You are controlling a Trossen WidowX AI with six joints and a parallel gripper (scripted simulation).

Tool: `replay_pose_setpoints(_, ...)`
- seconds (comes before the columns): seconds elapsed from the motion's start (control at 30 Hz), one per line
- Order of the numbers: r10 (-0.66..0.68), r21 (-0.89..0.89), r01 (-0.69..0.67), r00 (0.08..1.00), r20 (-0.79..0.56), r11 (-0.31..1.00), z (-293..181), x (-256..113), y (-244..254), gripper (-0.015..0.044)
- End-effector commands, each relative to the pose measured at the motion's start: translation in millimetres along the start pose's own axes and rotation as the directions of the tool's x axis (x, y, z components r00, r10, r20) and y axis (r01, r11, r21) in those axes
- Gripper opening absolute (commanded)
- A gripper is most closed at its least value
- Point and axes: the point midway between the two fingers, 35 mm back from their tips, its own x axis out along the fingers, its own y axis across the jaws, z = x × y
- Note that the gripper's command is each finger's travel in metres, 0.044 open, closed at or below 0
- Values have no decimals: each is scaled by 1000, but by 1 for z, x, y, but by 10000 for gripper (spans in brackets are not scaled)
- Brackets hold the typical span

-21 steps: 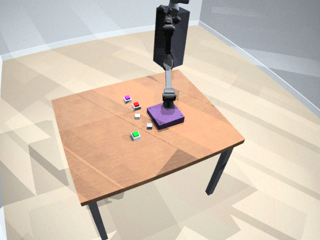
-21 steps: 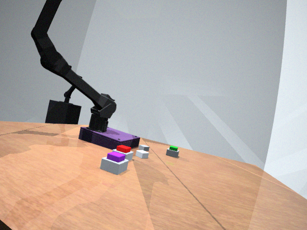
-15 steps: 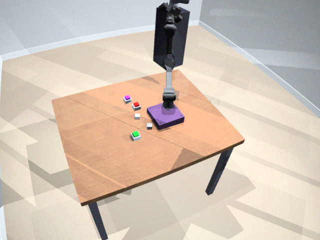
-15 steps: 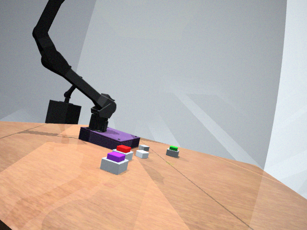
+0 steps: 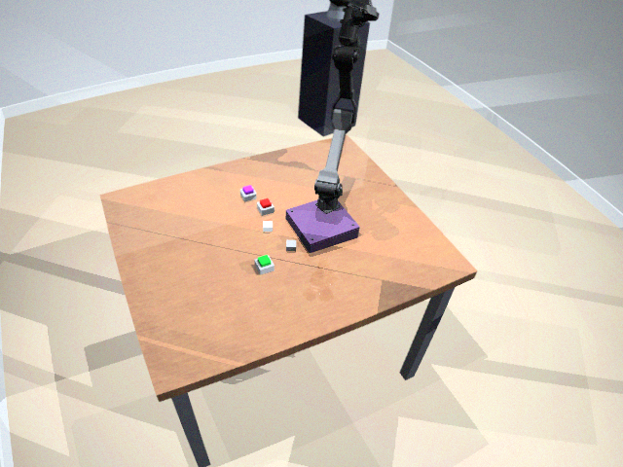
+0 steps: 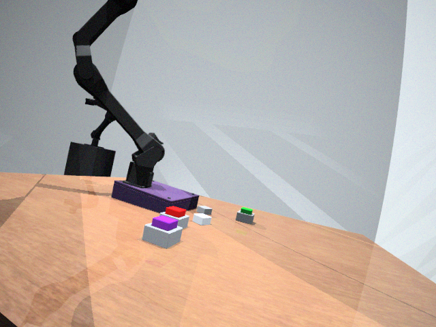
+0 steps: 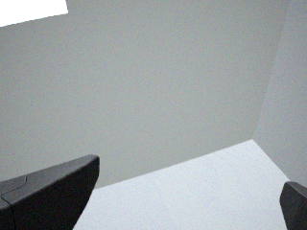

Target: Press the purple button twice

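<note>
Purple tops the button (image 5: pixel 247 190) (image 6: pixel 164 223) that matters here, left of centre in the top view and below centre, toward the left, in the exterior view; its cap stands raised on a pale housing. Just beside it sits the red button (image 5: pixel 265 203) (image 6: pixel 175 212). The green button (image 5: pixel 264 262) (image 6: pixel 246 212) stands well apart, near the middle of the top view. Between red and green lie a white block (image 5: pixel 268 227) (image 6: pixel 201 219) and a grey block (image 5: pixel 290 245) (image 6: pixel 204 210), all on the wooden surface (image 5: pixel 201 311) (image 6: pixel 246 281). The arm (image 5: pixel 335 151) (image 6: pixel 119 112) reaches out through the top of both outside views. In the wrist view the fingers are spread, gripping nothing, at the lower left and lower right.
</note>
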Motion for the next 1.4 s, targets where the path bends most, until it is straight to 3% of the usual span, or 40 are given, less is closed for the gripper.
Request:
replay_pose_setpoints(0.0, 156, 4, -158, 978, 138, 987, 56, -16, 51, 400)
replay_pose_setpoints(0.3, 455, -74, -456, 833, 315, 887, 129, -71, 151, 400)
replay_pose_setpoints(0.67, 799, -235, -776, 505, 325, 586, 150, -178, 276, 400)
replay_pose_setpoints(1.03, 990, -310, -942, 102, 102, 129, 92, -305, 368, 400)
replay_pose_setpoints(1.37, 943, -185, -939, -249, -218, -291, -11, -417, 396, 400)
